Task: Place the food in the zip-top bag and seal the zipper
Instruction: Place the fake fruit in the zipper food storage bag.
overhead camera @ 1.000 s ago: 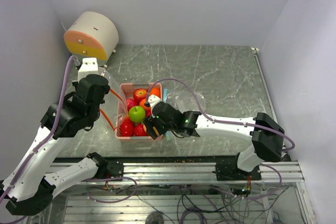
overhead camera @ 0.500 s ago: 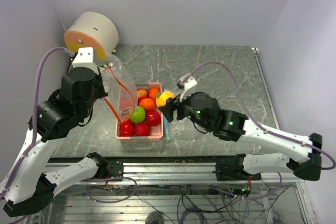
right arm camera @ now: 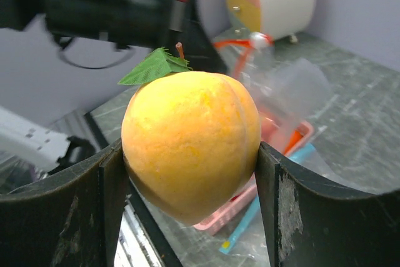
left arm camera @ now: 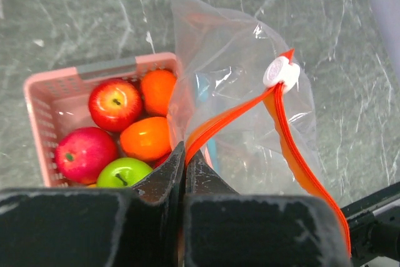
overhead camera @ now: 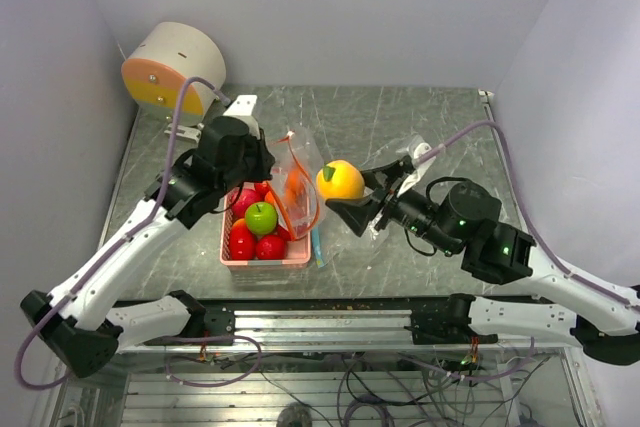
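The left arm [overhead camera: 120, 257] reached from the near left corner up and across a pink basket [overhead camera: 262, 262], with its wrist bent downward. The right arm [overhead camera: 565, 282] came in from the near right, forearm raised and pointing left toward the middle of the table.

The grey-green marbled table [overhead camera: 430, 117] was hemmed by pale walls on the left, back and right. A cream and orange drum [overhead camera: 178, 62] filled the back left corner. Bare surface lay behind both grippers up to the back wall.

The basket sat near the front edge, holding red apples [overhead camera: 243, 244], a green apple [overhead camera: 261, 217] and oranges [left arm camera: 147, 139].

The left gripper [left arm camera: 185, 157] was pinched tight on the orange zipper strip [left arm camera: 231, 117] of a clear bag [left arm camera: 219, 48], which hung in the air over the basket's right side.

The right gripper [right arm camera: 189, 154] clasped a yellow-orange fruit [overhead camera: 340, 181] with a green leaf, held in the air just right of the bag. Whether fruit and bag touched could not be told.

A teal strip [overhead camera: 317, 244] lay on the table just beside the basket's right wall. A white slider [left arm camera: 280, 73] sat on the zipper.
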Robot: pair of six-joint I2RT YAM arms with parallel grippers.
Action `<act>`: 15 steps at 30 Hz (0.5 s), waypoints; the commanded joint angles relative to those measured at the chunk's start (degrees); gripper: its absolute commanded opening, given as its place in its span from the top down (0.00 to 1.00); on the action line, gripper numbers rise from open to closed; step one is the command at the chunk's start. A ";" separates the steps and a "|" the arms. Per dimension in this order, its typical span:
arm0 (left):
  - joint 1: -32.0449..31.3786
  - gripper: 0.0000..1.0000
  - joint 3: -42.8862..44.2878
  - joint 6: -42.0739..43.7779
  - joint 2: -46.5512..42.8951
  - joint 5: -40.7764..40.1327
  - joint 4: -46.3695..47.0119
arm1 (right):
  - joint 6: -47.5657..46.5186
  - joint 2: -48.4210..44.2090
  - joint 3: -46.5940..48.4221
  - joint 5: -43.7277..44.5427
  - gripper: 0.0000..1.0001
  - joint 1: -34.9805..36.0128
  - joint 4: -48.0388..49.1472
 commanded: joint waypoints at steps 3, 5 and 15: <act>0.23 0.93 -0.86 -2.39 1.94 5.34 7.86 | -3.60 4.34 1.17 -20.14 0.58 -0.07 6.47; 0.22 0.93 -0.83 -2.35 1.98 5.29 7.89 | -3.37 6.98 1.54 -21.41 0.58 -0.07 7.65; 0.21 0.93 -0.96 -1.52 0.88 5.34 6.82 | -1.32 15.72 1.10 -8.81 0.58 -0.09 11.30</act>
